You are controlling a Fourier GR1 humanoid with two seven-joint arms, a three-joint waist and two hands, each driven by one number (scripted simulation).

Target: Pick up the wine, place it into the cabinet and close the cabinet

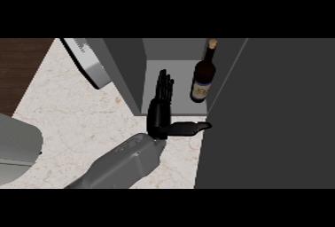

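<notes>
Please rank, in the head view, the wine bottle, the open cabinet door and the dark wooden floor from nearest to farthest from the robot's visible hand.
From the hand:
1. Wine bottle, standing inside the cabinet, just right of the fingers.
2. Open cabinet door, on the right.
3. Dark wooden floor, far left edge.

We see the wine bottle [203, 73] standing upright inside the open cabinet [262, 133], one open hand [160, 111] just beside it, thumb touching the cabinet's edge.

I see one grey arm coming up from the bottom edge, leaning to the right. Its black hand [159, 116] is open and flat, fingers [164, 84] straight and pointing up, thumb [191, 128] sticking out to the right.
</notes>
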